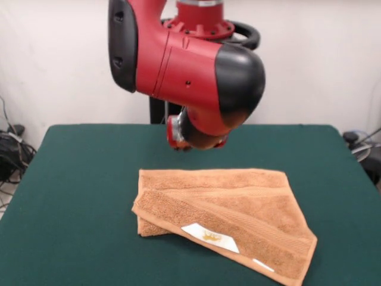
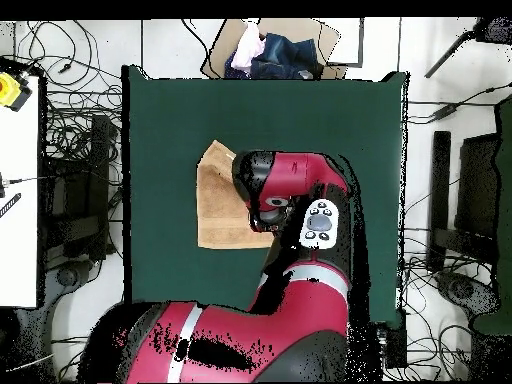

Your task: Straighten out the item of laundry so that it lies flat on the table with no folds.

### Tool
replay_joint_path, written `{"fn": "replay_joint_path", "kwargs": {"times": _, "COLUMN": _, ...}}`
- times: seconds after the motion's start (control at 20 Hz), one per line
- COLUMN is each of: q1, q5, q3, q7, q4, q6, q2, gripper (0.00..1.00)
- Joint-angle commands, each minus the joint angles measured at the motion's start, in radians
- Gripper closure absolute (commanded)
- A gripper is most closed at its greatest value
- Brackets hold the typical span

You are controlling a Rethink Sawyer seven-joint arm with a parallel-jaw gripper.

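Observation:
The orange-tan towel (image 1: 220, 211) lies on the dark green table (image 1: 71, 179), near its front edge and right of centre. It is folded: an upper layer lies slantwise over the lower one, with band stripes and a white label (image 1: 209, 236) facing up. The red and black arm (image 1: 184, 65) hangs above the table behind the towel. Its wrist end (image 1: 181, 134) sits low, just beyond the towel's far edge. The gripper itself is hidden by the arm's bulk. In the overhead view the arm (image 2: 290, 190) covers the right part of the towel (image 2: 215, 210).
A cardboard box with dark and pale clothes (image 2: 270, 50) stands past the table's (image 2: 170, 120) far edge in the overhead view. Cables (image 2: 75, 130) and dark stands lie on the floor on both sides. A white surface (image 2: 20, 200) stands at the left.

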Motion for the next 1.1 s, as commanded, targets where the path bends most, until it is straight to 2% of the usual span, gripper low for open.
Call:
{"fn": "replay_joint_path", "kwargs": {"times": 0.05, "q1": -0.027, "q5": 0.078, "q3": 0.119, "q7": 0.219, "q4": 0.012, "q6": -0.219, "q2": 0.092, "gripper": 1.00}}
{"fn": "replay_joint_path", "kwargs": {"times": 0.3, "q1": -0.046, "q5": 0.116, "q3": 0.136, "q7": 0.216, "q4": 0.034, "q6": -0.350, "q2": 0.090, "gripper": 1.00}}
{"fn": "replay_joint_path", "kwargs": {"times": 1.1, "q1": -0.053, "q5": 0.178, "q3": 0.136, "q7": 0.226, "q4": 0.113, "q6": -0.592, "q2": 0.074, "gripper": 1.00}}
